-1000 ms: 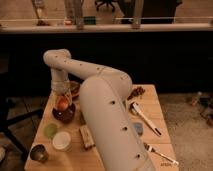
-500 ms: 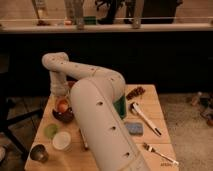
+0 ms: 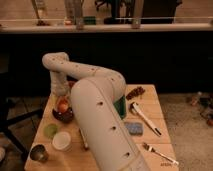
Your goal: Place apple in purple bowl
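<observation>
Three small vessels along table [image 3: 150,125] left edge, then apple [image 3: 63,105] inside purple bowl [image 3: 62,115], gripper [image 3: 63,95] seemingly just above, grip impossible to judge. Rightward: blue sponge [image 3: 133,128], white brush [image 3: 144,118], fork [image 3: 159,153] near front corner.

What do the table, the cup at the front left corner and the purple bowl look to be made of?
Table: pale wood, matte, from its even tan colour.
Cup: probably metal, grey with a dull sheen.
Purple bowl: likely plastic or glazed ceramic, dark and smooth; the look leaves it open. The apple sits in it.
The gripper is just above the apple.
</observation>
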Motion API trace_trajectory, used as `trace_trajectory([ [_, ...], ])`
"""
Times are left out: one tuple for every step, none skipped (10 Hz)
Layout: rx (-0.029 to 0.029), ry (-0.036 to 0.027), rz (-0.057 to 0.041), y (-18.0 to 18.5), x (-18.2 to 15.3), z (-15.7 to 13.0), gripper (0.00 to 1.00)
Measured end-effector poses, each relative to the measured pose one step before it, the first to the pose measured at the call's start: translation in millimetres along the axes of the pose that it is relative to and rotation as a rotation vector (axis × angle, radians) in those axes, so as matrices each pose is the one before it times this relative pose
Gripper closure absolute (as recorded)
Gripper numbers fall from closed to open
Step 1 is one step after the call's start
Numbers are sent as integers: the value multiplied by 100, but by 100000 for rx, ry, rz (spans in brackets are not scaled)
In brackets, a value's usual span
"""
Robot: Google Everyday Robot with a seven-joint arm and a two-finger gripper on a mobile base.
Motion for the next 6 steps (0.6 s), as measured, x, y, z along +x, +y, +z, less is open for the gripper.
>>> trace_trajectory([
  [11,3,51,35,-5,3,28],
  [6,5,-2,-3,-1,-5,22],
  [-7,-12,-15,-12,1,3,20],
  [5,2,1,0,2,2,20],
  [9,7,31,23,-7,-6,20],
  [31,11,22,13,-5,-5,20],
])
